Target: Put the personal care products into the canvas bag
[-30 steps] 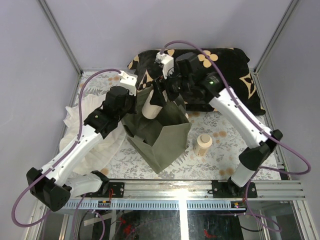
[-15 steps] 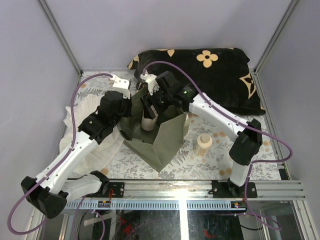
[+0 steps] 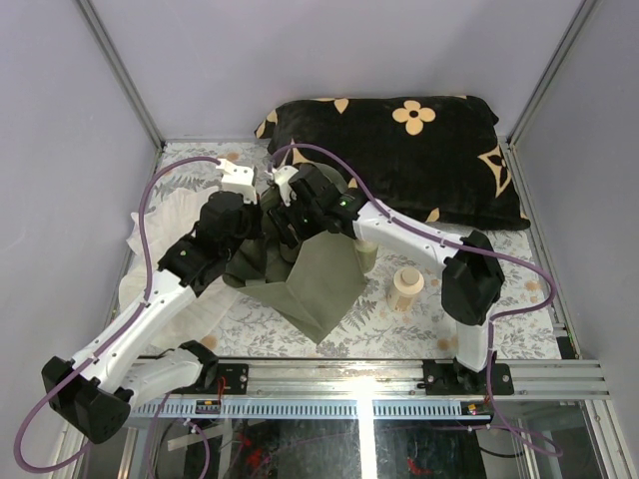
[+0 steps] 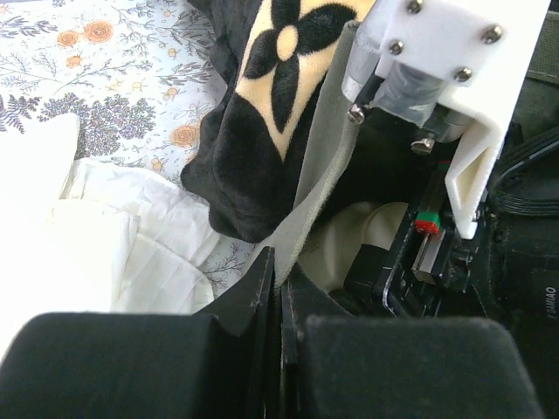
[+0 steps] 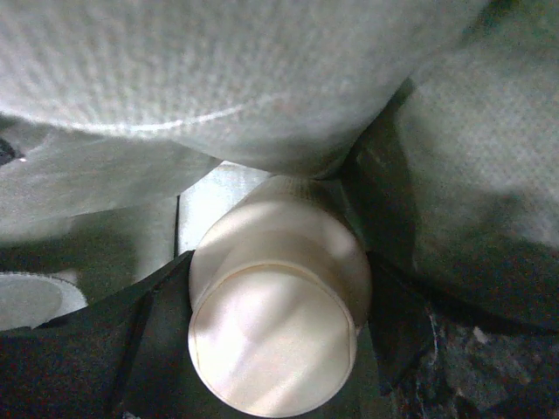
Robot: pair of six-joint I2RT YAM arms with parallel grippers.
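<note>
While right end effector (image 5: 275, 301) clasps smooth beige bottle (image 5: 271, 345), left end effector (image 4: 279, 288) pinches canvas bag (image 3: 319, 289).

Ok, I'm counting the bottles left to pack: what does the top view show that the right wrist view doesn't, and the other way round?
Only the top view: a second bottle standing outside the bag, plus the black cushion and the white cloth. Only the right wrist view: the bottle clamped in the right gripper, low between fabric walls. Both: the green bag itself.
</note>
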